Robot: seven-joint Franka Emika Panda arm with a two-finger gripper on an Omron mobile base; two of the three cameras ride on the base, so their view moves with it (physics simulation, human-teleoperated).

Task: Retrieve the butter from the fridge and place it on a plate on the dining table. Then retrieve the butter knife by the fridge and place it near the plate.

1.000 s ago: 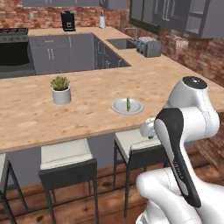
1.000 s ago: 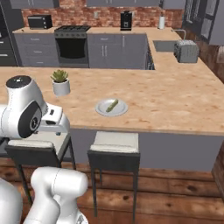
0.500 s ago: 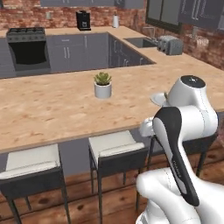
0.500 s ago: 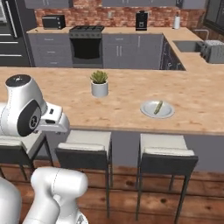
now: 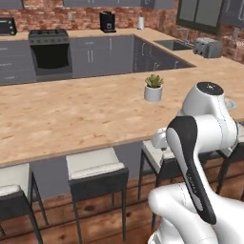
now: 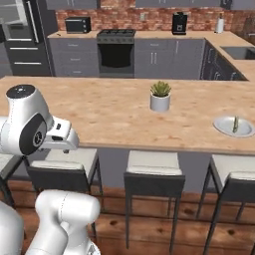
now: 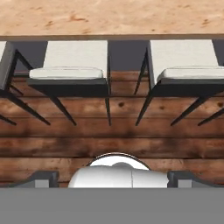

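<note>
Butter [image 6: 235, 123] on plate [image 6: 222, 127], far from fingers [image 7: 42, 178]

Arm folded tight over the base, upper link upright, forearm doubled back down, dark elbow joint prominent. Wrist tucked low with the hand aimed downward. End effector [image 7: 112, 178] carries nothing; jaws spread wide, one dark fingertip [image 7: 41, 178] near each lower corner of the hand view.
</note>
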